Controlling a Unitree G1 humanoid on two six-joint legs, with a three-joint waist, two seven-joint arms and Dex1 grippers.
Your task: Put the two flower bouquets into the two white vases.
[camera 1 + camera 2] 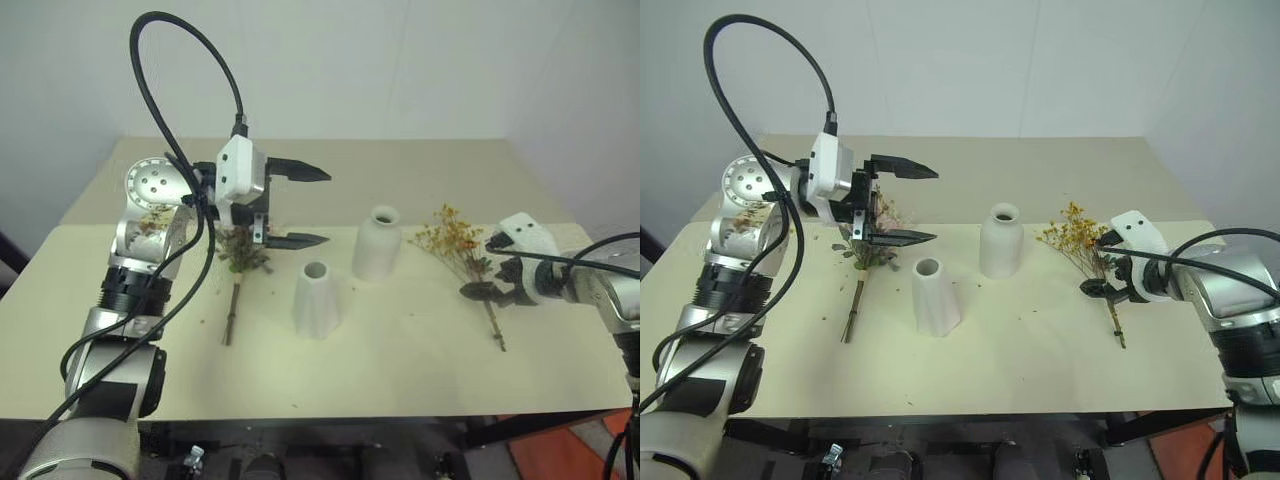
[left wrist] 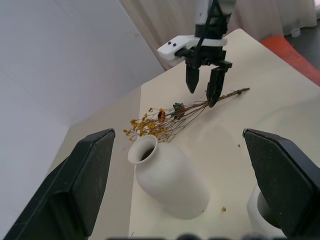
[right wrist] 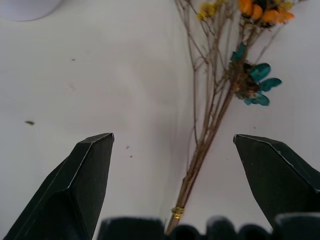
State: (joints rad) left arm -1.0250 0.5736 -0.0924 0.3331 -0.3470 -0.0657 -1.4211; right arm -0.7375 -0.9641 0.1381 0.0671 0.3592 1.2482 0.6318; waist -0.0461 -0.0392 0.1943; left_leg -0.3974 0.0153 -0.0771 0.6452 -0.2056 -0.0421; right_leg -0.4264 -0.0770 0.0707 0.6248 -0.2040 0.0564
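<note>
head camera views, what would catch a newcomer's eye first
The left gripper held high, fingers wide open, above the pink rose bouquet lying on the table. Then the two white vases mid-table, and the right gripper open over the stems of the yellow-orange spray.

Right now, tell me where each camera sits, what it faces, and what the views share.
Left and right eye views: on the head, looking down over the table; both arms show, left gripper raised, open.
Left wrist view: between its own fingers, facing the bottle-shaped vase and the right gripper.
Right wrist view: pointing down at the yellow-orange spray between open fingers.
Shared: the spray, lying on the table.
</note>
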